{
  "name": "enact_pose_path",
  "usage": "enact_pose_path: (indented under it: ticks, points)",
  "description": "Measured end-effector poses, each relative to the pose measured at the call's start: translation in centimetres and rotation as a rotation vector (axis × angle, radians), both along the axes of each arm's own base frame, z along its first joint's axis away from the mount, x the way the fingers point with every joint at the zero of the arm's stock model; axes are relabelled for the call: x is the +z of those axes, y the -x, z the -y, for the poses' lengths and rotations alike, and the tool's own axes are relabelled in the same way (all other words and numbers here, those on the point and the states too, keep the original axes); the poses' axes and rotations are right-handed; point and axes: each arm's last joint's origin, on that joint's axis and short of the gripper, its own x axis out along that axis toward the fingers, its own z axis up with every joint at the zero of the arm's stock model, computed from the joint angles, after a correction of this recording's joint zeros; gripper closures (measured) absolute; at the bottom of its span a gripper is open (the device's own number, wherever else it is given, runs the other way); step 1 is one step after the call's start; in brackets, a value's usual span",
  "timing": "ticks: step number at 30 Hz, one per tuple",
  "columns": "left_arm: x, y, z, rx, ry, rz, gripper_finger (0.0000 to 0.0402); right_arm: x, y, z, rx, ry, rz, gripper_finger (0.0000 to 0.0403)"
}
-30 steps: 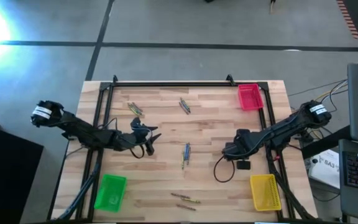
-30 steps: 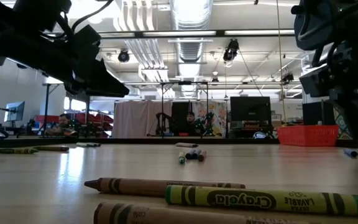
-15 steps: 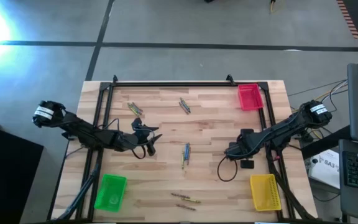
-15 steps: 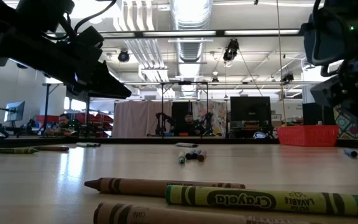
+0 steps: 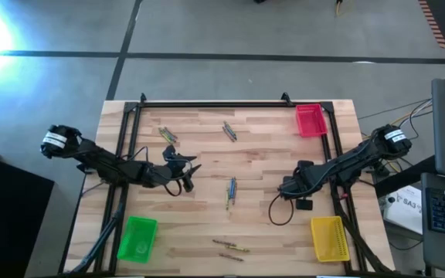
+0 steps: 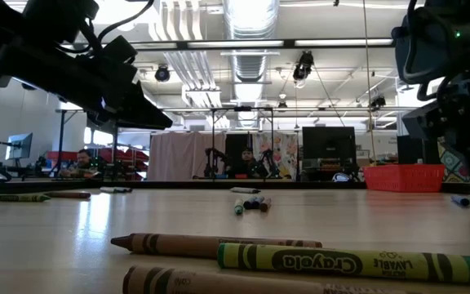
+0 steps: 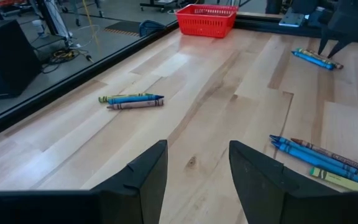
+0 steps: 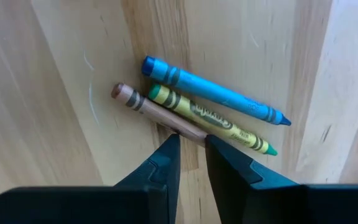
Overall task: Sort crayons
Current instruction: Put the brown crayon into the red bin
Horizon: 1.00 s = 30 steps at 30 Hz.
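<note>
The crayons, thin paper-wrapped wax sticks, lie in small clusters over the pale wooden surface (image 5: pixel 207 154): two clusters near the far edge, one at the middle (image 5: pixel 231 190), one by the near edge (image 5: pixel 230 249), and a trio of blue, green and brown sticks (image 8: pixel 191 109) toward the right edge. That trio lies side by side and touching, directly under the right pincer (image 8: pixel 190 149). Its two dark fingers stand close together with only a narrow gap, set astride the brown crayon (image 8: pixel 160 115) at its lower end; I judge it is closing to lift that one out, though no pinch is made yet. The left pincer (image 7: pixel 194 168) hangs spread and empty over the left half of the surface, waiting. A red mesh plastic tray (image 5: pixel 309 120) sits at the far right corner, a yellow one (image 5: pixel 328 238) at the near right, a green one (image 5: pixel 137 238) at the near left, presumably one per colour.
</note>
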Motion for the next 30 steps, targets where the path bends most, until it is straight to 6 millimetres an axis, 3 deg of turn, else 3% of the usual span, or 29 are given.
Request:
enact_pose_path:
  ticks: [24, 30]
  points:
    - [0.4, 0.0, -0.3, 0.113, -0.148, -0.049, 0.0255, -0.7, -0.9, -0.5, 0.029, -0.095, 0.109, 0.0336]
    - [0.7, -0.4, -0.2, 0.113, -0.144, -0.039, 0.0255, -0.6, -1.5, -0.6, -0.033, -0.111, 0.179, 0.0373]
